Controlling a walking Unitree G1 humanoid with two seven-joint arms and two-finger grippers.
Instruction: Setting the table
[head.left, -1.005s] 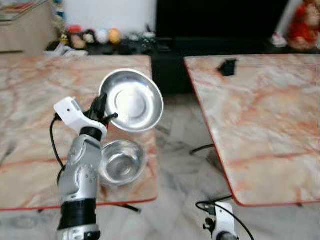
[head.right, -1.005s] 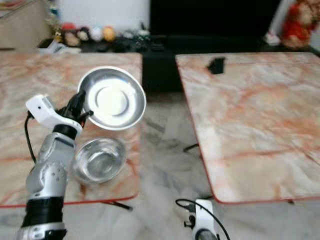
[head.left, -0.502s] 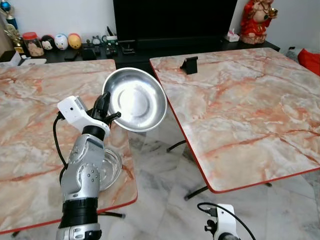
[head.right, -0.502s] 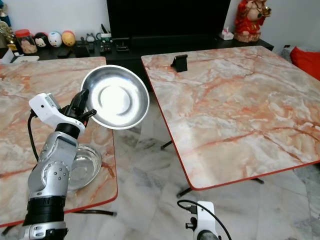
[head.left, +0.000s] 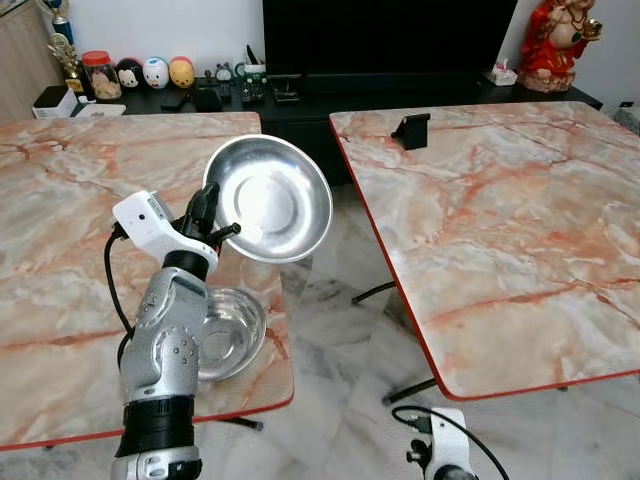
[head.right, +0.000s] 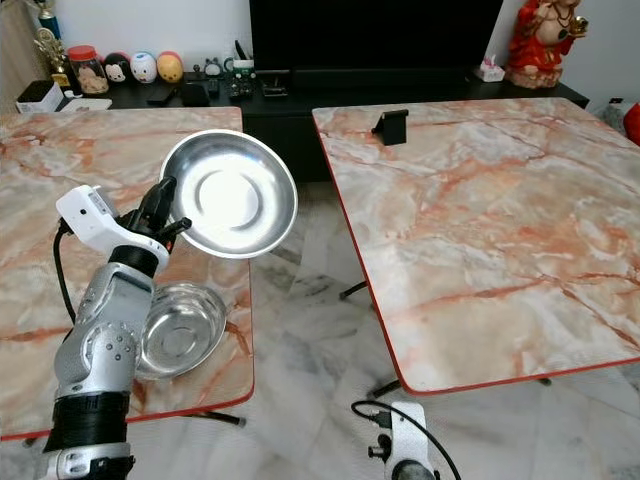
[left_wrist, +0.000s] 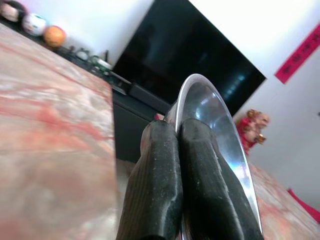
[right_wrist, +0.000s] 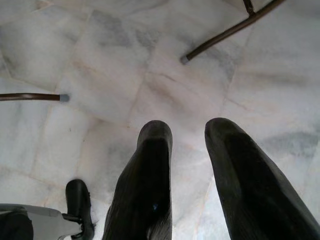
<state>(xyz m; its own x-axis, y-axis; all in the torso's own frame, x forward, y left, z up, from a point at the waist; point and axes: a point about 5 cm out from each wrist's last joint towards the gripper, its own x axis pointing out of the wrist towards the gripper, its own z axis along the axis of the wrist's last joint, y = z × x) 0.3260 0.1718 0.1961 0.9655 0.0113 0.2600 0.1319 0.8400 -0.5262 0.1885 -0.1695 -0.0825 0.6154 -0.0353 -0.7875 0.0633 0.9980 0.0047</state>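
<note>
Two marble-topped tables: right table (head.left: 500, 220) at 3 o'clock, bare but for a small black stand, left table (head.left: 60, 250) at 9 o'clock, carrying a steel bowl (head.left: 230, 345) at its near corner. Steel plate (head.left: 268, 198) raised at 11 o'clock, tilted on edge, rim pinched by left gripper (left_wrist: 187, 165), likely for carrying across. Right gripper (right_wrist: 187, 150) at 6 o'clock, fingers parted, idle over the floor.

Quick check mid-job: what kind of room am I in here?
Most likely a home living or dining room: a large dark TV on a low black cabinet lined with small figurines, two marble-patterned tables, and a marble tile floor.
</note>
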